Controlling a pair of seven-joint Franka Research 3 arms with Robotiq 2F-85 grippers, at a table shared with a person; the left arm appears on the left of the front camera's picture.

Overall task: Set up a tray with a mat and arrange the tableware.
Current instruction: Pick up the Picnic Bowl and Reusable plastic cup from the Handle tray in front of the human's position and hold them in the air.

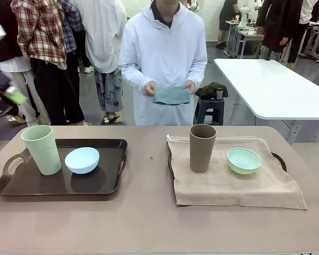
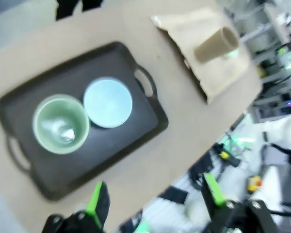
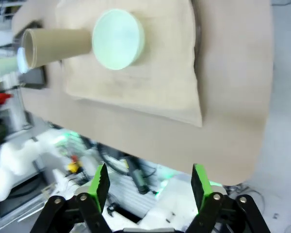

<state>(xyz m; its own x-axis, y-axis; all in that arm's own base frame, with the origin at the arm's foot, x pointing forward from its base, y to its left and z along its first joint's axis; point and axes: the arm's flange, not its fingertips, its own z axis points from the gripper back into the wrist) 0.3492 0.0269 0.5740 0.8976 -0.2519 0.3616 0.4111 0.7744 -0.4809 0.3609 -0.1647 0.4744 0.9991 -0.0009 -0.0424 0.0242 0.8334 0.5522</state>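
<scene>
Brown tumbler (image 3: 53,46) and mint bowl (image 3: 118,39) well beyond spread right fingers (image 3: 99,182), left fingers (image 2: 94,200) spread too

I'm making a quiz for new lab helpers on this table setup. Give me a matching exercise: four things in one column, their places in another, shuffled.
1 pale green tumbler
2 brown tumbler
3 light blue bowl
4 blue cloth

a on the beige mat, left of the mint bowl
b in the person's hands
c on the black tray, at its left end
d on the black tray, right of a tumbler

Pairs: 1-c, 2-a, 3-d, 4-b
</scene>
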